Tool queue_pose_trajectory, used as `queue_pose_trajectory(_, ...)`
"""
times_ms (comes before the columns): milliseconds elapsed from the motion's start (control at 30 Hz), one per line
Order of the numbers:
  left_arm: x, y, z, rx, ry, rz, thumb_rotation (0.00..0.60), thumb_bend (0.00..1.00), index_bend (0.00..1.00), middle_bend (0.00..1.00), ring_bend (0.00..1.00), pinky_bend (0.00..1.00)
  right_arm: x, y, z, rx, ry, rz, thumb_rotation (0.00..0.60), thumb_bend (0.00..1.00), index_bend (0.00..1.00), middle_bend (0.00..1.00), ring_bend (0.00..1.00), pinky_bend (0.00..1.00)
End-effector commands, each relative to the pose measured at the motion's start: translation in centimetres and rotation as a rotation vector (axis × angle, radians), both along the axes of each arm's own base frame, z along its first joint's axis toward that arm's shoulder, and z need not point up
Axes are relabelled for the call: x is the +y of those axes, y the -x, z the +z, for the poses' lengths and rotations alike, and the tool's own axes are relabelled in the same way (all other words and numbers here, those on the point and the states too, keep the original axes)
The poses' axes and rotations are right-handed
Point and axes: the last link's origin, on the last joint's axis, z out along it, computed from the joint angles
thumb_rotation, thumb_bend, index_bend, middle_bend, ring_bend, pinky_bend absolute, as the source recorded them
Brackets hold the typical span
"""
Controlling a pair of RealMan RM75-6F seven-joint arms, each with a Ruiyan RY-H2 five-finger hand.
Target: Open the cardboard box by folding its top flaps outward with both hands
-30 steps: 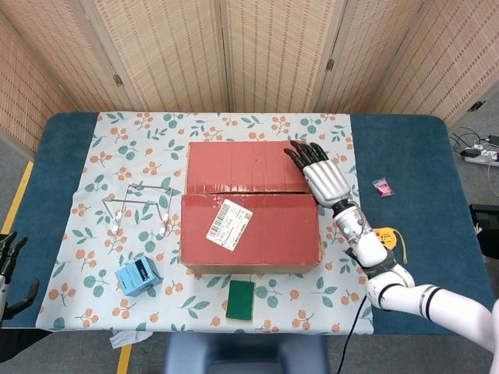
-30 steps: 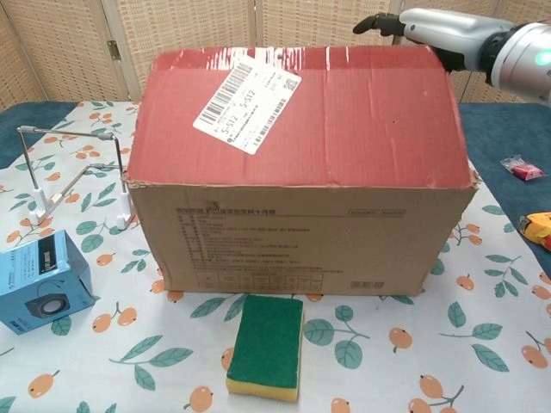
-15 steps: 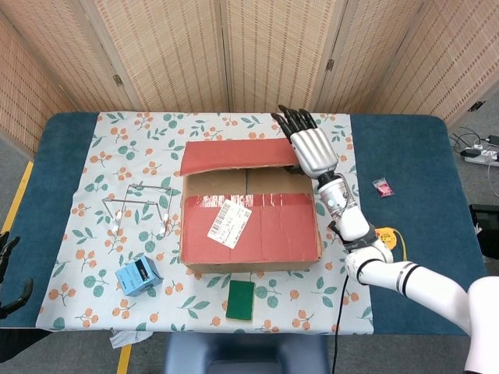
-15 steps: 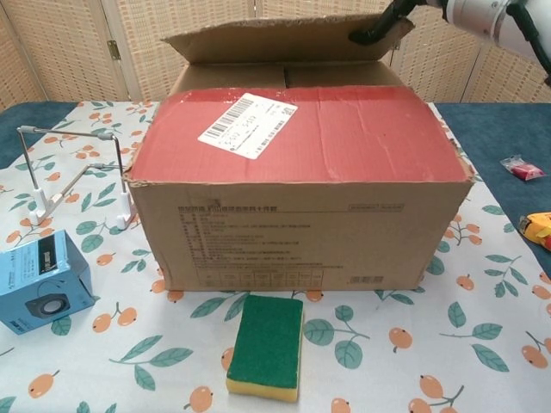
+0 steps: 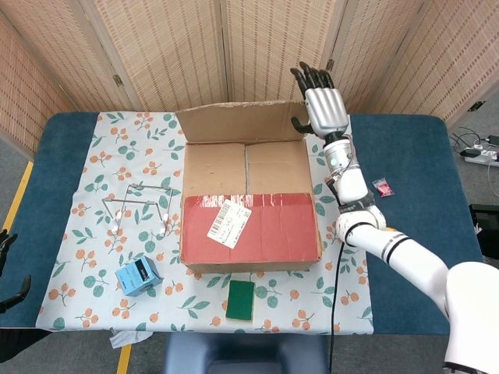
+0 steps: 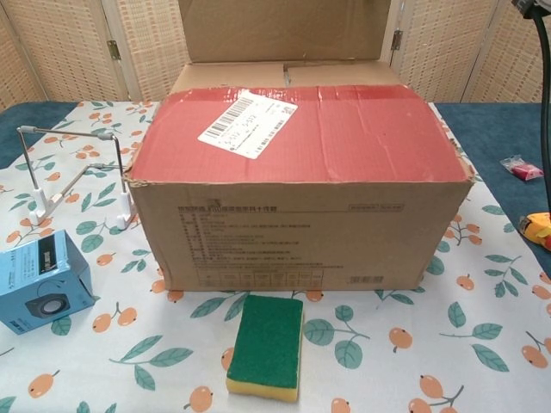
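Observation:
The cardboard box (image 5: pixel 249 234) stands mid-table on the flowered cloth. Its far top flap (image 5: pixel 242 122) stands upright, showing its brown inner face, and rises past the top of the chest view (image 6: pixel 284 30). The near red flap (image 6: pixel 301 129) with a white label (image 6: pixel 248 112) lies flat. Two brown inner flaps (image 5: pixel 245 166) lie shut behind it. My right hand (image 5: pixel 323 105) is at the raised flap's right corner, fingers pointing level to the back and apart, thumb touching the flap's edge. My left hand (image 5: pixel 8 265) is held above table height off the table's left end, holding nothing.
A green sponge (image 6: pixel 265 344) lies just in front of the box. A small blue box (image 6: pixel 39 280) and a wire rack (image 6: pixel 69 172) are to its left. A pink packet (image 5: pixel 382 187) and a yellow item (image 6: pixel 538 225) lie on the right.
My right hand rose and moved back, carrying the far flap from half-raised to upright. The inner flaps are now fully exposed. The left hand stayed above table height.

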Motion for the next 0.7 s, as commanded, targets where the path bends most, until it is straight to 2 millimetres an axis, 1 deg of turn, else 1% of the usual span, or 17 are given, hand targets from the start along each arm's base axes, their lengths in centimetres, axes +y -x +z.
queue_pose_trajectory(33, 0.1, 0.1, 0.0, 0.005, -0.001, 0.001, 0.600, 0.50, 0.00, 0.00, 0.00, 0.00, -0.9, 0.6, 0.3, -0.010, 0.030, -0.033, 0.600, 0.37, 0.00, 0.00, 0.00, 0.00)
queue_pose_trajectory(300, 0.3, 0.1, -0.1, 0.016, -0.004, 0.008, 0.600, 0.49, 0.00, 0.00, 0.00, 0.00, -1.8, 3.1, 0.8, 0.022, 0.057, -0.083, 0.600, 0.37, 0.00, 0.00, 0.00, 0.00)
queue_pose_trajectory(500, 0.4, 0.1, -0.3, 0.029, 0.003, 0.014, 0.600, 0.50, 0.00, 0.00, 0.00, 0.00, -1.8, 4.2, 1.7, 0.023, 0.077, -0.090, 0.600, 0.37, 0.00, 0.00, 0.00, 0.00)
queue_pose_trajectory(600, 0.4, 0.1, -0.4, 0.031, 0.005, 0.011, 0.600, 0.50, 0.00, 0.00, 0.00, 0.00, -1.3, 5.0, 1.9, 0.010, 0.058, -0.087, 0.600, 0.37, 0.00, 0.00, 0.00, 0.00)
queue_pose_trajectory(700, 0.4, 0.0, -0.4, 0.036, 0.007, 0.009, 0.600, 0.50, 0.00, 0.00, 0.00, 0.00, 0.5, 5.9, 1.5, -0.018, -0.039, -0.071, 0.600, 0.37, 0.00, 0.00, 0.00, 0.00)
